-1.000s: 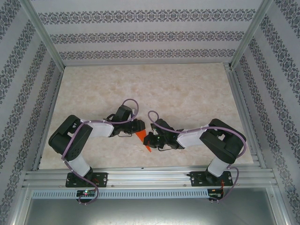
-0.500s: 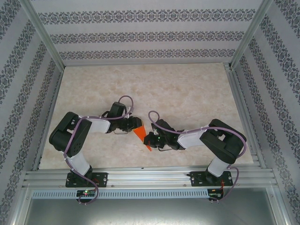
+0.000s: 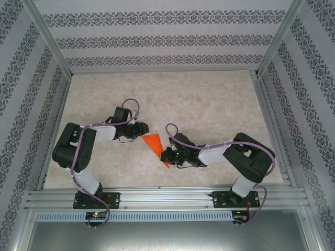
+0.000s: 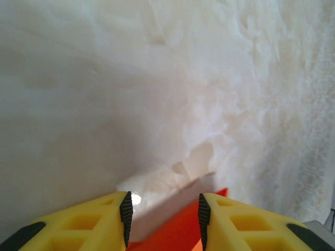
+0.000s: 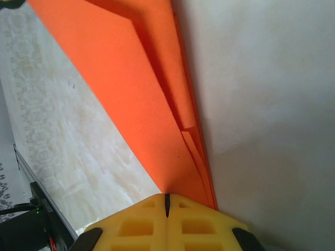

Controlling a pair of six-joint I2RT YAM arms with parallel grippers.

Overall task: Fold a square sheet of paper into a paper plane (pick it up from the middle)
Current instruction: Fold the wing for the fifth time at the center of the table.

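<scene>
Right end effector (image 5: 167,201) pinching the paper plane (image 5: 131,89), left end effector (image 4: 163,212) parted, seemingly clear of it

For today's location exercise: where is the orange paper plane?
The paper plane lies near-centre on the table in top view, narrow end at the right gripper, wide end beside the left gripper.

The pale marbled table (image 3: 209,99) bears the folded orange paper plane (image 3: 153,143) near its front middle.
</scene>
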